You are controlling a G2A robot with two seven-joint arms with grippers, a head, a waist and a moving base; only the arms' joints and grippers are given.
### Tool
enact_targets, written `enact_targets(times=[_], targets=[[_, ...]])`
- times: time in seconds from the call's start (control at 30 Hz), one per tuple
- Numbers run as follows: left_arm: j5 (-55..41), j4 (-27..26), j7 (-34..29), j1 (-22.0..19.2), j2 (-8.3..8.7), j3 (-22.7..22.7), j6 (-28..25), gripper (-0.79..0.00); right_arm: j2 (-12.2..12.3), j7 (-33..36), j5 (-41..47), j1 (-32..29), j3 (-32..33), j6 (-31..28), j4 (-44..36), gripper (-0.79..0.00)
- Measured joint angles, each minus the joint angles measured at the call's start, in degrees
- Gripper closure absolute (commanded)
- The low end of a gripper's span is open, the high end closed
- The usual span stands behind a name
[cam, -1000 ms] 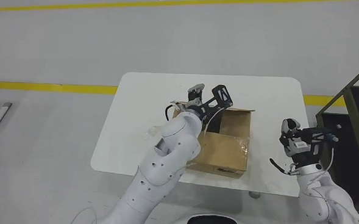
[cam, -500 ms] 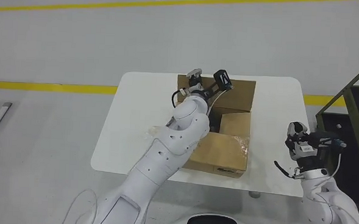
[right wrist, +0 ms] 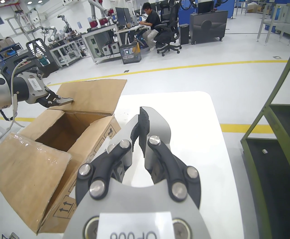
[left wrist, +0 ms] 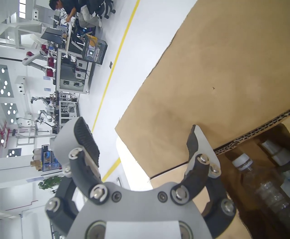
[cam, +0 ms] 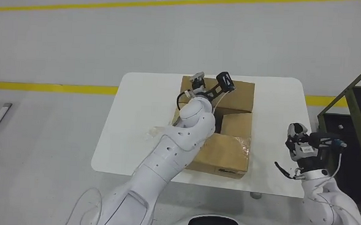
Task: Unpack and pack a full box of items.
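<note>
Currently, item by item.

Left pincer point(left wrist: 136, 132): fingers apart, holding nothing. One fingertip appears to rest on the inner face of the far flap point(left wrist: 204, 79); the other stands free above it, at the far left corner of the box.

Far flap: folded back outward, leaning away over the far part of the counter.

Box point(right wrist: 95, 135): brown cardboard, mid-counter, mouth partly open. Near flap point(right wrist: 29, 163), with clear tape on it, lies over the near half of the mouth. A short right flap point(cam: 236, 123) tilts inward.

Contents: a clear bottle point(left wrist: 256, 187) with a white cap, just inside the far wall. More packed goods sit beside it, too dark to identify.

Right pincer point(right wrist: 141, 123): fingers together, empty, hovering over the near right part of the counter point(right wrist: 181, 117), well apart from the box.

Step in hand, by judgement: opening the flaps; nothing is unpacked yet.

Handling notes:
- Press the far flap with the flat of the finger, low near the crease, until it would lie back unaided.
- A push at the free edge would more likely bend the card or shove the whole box.
- The idle right pincer could steady the right wall should the box slide.
- Near flap and right flap want folding out before any reach for the bottle.
- Approach the bottle cap from straight above, fingers wide.
</note>
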Motion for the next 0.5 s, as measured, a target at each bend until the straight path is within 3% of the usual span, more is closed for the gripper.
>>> enact_targets(times=[0.17,0.27,0.4,0.5], targets=[[-2.0,-6.6,-0.1,2.6,1.23,-4.3,-2.0,-0.785,0.1,4.6,10.1,0.4,1.7,-5.5,0.2,0.0],[-2.2,-14.3,-2.2,6.4,2.76,-8.2,-4.9,-0.785,0.3,9.0,17.1,1.2,3.1,-10.1,1.2,0.0],[-3.2,-28.0,-5.8,14.6,5.11,-14.8,-11.0,-0.785,1.0,17.4,24.5,2.7,4.1,-17.5,3.2,0.0],[-4.8,-36.8,-8.0,20.6,6.3,-18.5,-15.3,-0.785,1.5,23.1,24.7,3.9,3.8,-21.2,4.5,0.0]])
